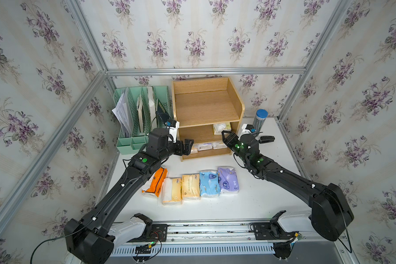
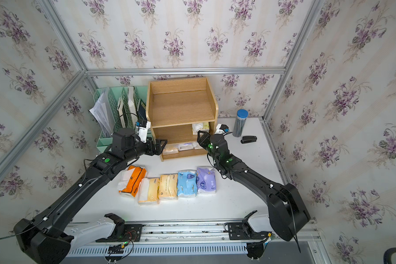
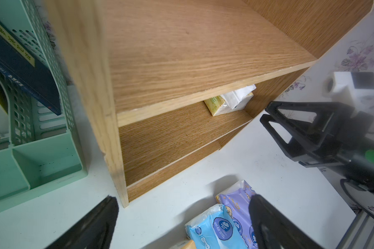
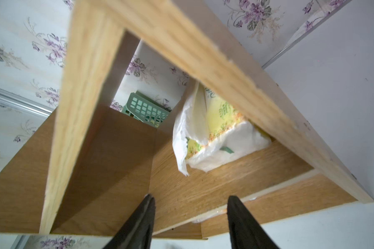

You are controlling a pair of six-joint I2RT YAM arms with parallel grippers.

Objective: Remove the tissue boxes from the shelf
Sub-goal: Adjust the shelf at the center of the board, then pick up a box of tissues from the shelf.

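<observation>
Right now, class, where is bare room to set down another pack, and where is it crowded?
Bare: table between the tissue packs and front rail, and right of the purple pack. Crowded: the shelf front, by the left gripper and right gripper.

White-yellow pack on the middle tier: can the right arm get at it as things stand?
Probably yes. The right gripper stands open at the open front of the shelf, aimed at the white-yellow pack, with nothing between them; the tier above leaves little headroom.
</observation>
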